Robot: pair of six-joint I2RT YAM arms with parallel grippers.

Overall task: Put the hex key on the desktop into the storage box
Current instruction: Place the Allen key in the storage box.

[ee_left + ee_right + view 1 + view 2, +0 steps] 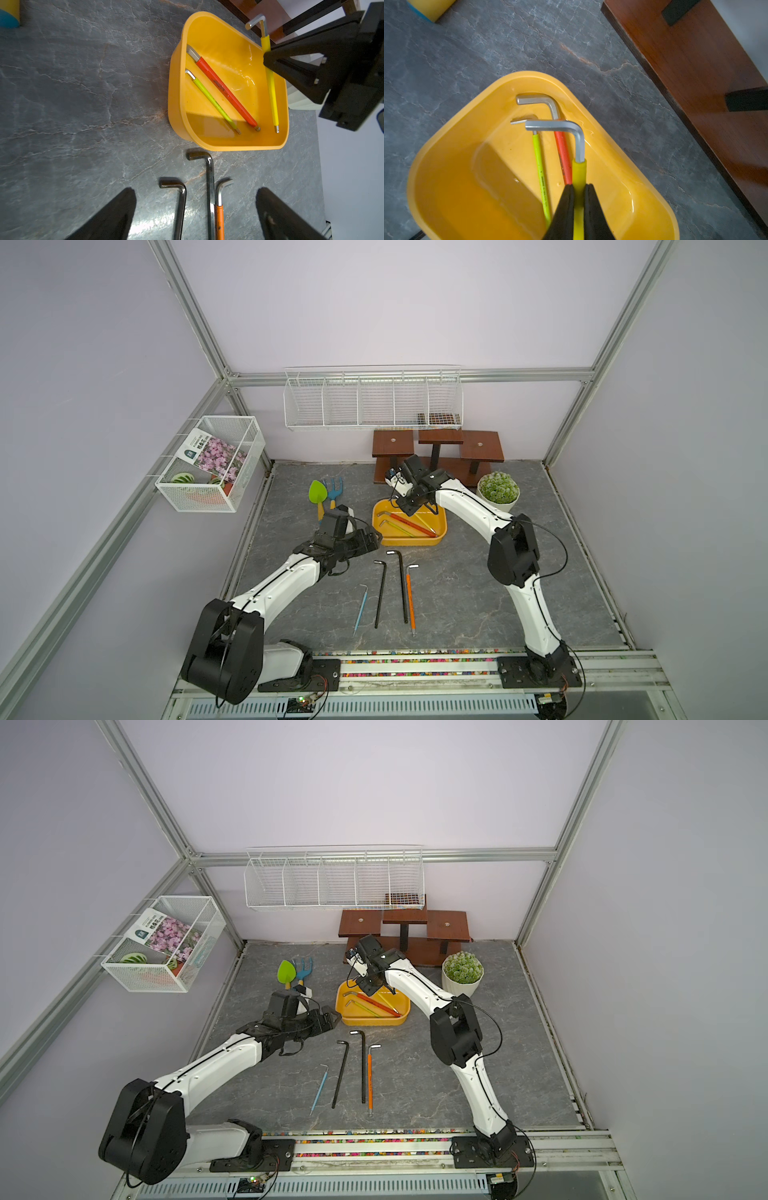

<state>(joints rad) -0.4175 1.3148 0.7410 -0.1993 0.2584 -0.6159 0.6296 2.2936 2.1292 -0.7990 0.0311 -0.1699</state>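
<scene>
The yellow storage box (415, 541) (374, 1020) sits mid-desktop. My right gripper (579, 187) is shut on a yellow-sleeved hex key (579, 172) (270, 87), held over the box's right side with its bent end toward the far rim. A red-sleeved key (224, 89) and a green one (214, 101) lie inside. Several hex keys lie on the desktop (478, 593) in front of the box: a blue one (360, 610), two black ones (380, 593) (402, 585) and an orange one (410, 597). My left gripper (195, 189) (376, 537) hovers open and empty left of the box.
A wooden stand (436, 448) and a potted succulent (498, 489) stand behind and right of the box. A green trowel (318, 493) and a blue rake (333, 489) lie at the back left. White wire baskets (374, 402) (212, 464) hang on the walls.
</scene>
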